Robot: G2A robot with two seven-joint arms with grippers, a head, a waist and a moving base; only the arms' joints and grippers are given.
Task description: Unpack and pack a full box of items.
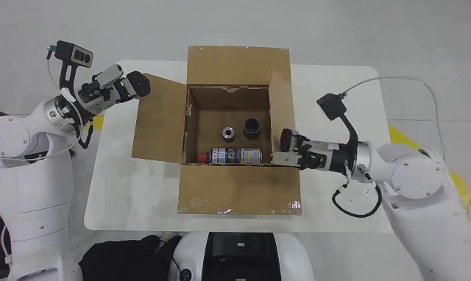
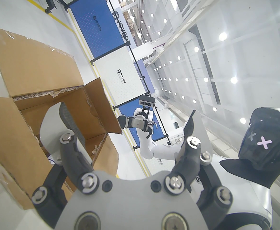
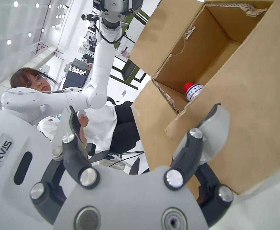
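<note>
Top view, working from the bottom of frame upward. The table (image 1: 118,196) is showing bare white strips at lower left and lower right, either side of the box (image 1: 221,95). The near flap (image 1: 239,189) is lying folded out toward the table's bottom edge. At centre right the right gripper (image 1: 288,150) is sitting at the corner where the near flap meets the near-upright right flap (image 1: 281,104); we're reading its jaws as spread wide and gripping nothing. In the right wrist view one finger (image 3: 216,118) is overlapping the box's cardboard; we can't tell whether it's touching. Inside the box, a red-capped bottle (image 1: 235,155) is lying on its side along the near wall, cap pointing frame-left. Just beyond it a metal ring (image 1: 229,132) and a dark cylinder (image 1: 253,126) are standing near each other, not touching, and bare cardboard floor is showing past them. The left flap (image 1: 158,119) is splaying out to frame-left. The left gripper (image 1: 136,84) is hovering at upper left, just off that flap's far corner, jaws spread wide, holding nothing. The far flap (image 1: 237,64) is leaning back at top centre, reaching past the table's far edge.
</note>
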